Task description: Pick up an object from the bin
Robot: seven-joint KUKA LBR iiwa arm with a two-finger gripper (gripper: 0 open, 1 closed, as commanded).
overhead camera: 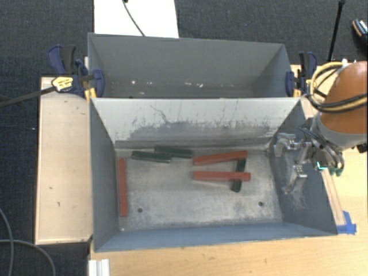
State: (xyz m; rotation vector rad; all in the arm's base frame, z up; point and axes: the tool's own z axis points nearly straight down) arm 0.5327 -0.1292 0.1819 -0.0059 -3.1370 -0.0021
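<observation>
Bin [190, 119] of grey metal, seen from above, with sloped inner walls and a flat, scuffed floor. The arm [344, 128] is seen at the right edge, and its wrist is capped by an orange cover [352, 88] wrapped in cables. The gripper [293, 164] is placed over the right sloped wall, apart from the floor and from every loose thing. Whether the claw is spread or pressed together cannot be told.

Six bars are seen on the floor. A long red bar [122, 187] is laid lengthwise along the foot of the left wall, well apart from the gripper. Two overlapping dark green bars [161, 154] are laid near the foot of the back wall, left of centre. Nearest the gripper, right of centre, an upper red bar [220, 158] and a lower red bar [221, 176] are laid almost parallel, one just beside the other. Their right ends are crossed by a short dark green bar [238, 175], set nearly upright in the view.
</observation>
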